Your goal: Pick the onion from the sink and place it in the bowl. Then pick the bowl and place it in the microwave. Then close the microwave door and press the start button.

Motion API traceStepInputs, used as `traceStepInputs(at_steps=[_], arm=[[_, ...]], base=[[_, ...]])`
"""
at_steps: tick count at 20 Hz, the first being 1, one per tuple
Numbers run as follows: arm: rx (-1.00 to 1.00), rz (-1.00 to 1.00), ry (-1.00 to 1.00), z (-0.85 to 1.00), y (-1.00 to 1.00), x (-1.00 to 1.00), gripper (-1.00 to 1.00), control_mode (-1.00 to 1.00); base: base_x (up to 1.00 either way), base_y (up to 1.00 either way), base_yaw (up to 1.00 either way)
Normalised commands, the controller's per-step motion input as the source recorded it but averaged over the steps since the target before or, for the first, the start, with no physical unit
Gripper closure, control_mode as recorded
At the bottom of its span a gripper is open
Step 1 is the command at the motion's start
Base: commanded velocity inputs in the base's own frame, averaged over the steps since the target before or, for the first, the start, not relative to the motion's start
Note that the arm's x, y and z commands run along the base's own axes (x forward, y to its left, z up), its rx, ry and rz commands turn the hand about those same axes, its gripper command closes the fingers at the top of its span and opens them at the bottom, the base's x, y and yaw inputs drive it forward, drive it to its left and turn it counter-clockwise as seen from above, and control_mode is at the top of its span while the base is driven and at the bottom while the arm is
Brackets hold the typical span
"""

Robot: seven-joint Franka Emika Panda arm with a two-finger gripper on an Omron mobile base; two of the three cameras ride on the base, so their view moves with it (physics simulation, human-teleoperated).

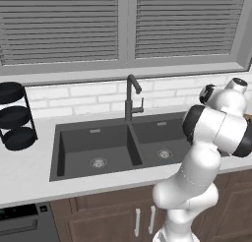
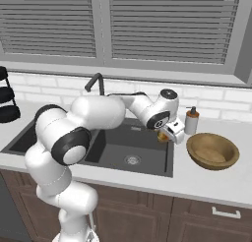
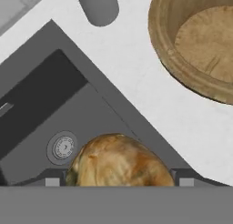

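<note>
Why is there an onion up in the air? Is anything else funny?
The onion sits between the gripper's fingers, lifted above the sink beside the bowl. Nothing is spilled, tipped or broken.

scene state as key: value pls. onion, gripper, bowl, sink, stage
onion: between the gripper fingers, lifted above the right sink basin
gripper: closed on the onion, near the sink's right edge
bowl: empty, on the counter right of the sink
sink: both basins bare except for the drains
soap bottle: upright behind the bowl
stage: onion picked, not yet in bowl
</note>
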Motion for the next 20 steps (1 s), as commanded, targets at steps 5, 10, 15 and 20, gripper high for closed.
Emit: traceStepInputs(at_steps=[5,10,15,20], arm=[[0.0,-0.29,0.0,0.13,-0.79,-0.25,1.0,-1.0],[0.0,-0.24,-0.02,0.15,-0.67,-0.08,1.0,-1.0],[0.0,-0.17,0.0,0.01,-0.58,0.0,1.0,-1.0],[0.0,-0.11,0.0,-0.19,-0.54,0.11,1.0,-1.0]], base=[[0.0,0.0,0.0],[0.0,0.0,0.0],[0.0,0.0,0.0],[0.0,0.0,0.0]])
